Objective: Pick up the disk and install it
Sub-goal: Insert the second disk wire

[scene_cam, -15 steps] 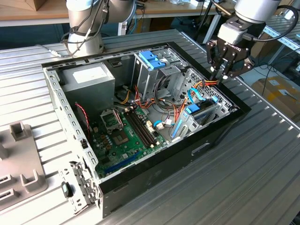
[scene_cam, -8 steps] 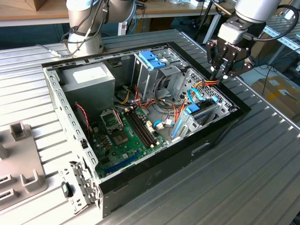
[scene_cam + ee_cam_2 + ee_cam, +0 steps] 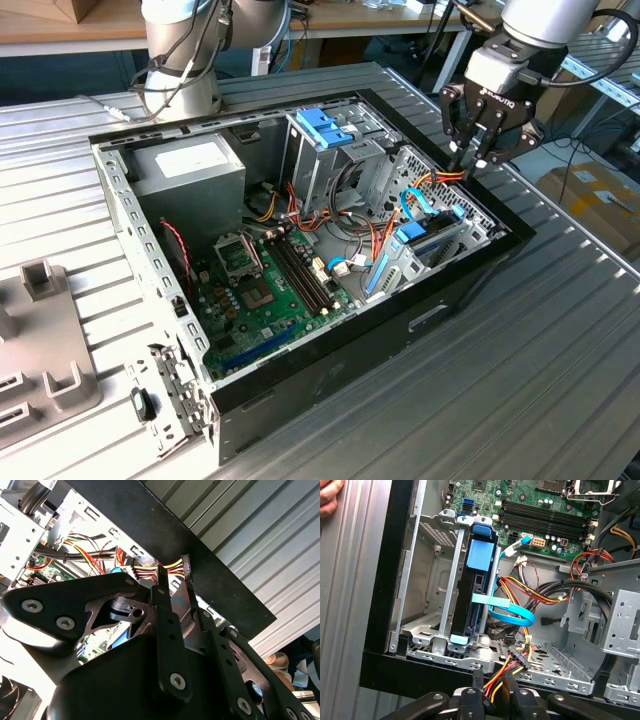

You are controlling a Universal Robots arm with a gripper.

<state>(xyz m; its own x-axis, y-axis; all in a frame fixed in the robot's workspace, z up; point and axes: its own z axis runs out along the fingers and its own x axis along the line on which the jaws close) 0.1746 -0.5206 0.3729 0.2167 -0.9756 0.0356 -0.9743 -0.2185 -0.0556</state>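
The main part of the work looks done to you already: the disk (image 3: 476,592) stands on its edge inside the drive bay (image 3: 427,630) at the front corner of the computer case (image 3: 300,385), and nothing is left lying on the table (image 3: 560,380). You see it from its narrow side, dark, between blue plastic rails, with a blue tab at the end near the motherboard (image 3: 545,510). Its label is not visible. In the exterior view it is the blue-edged block (image 3: 432,240) under the arm.

Your gripper (image 3: 468,165) hangs over the case rim just beside this bay. Its fingers are nearly together and stand at the power cable (image 3: 506,672), a bundle of yellow, red and black wires with a black connector. I judge the cabling is what remains. The blue data cable (image 3: 512,616) loops near the disk; whether it is plugged in, I cannot tell.
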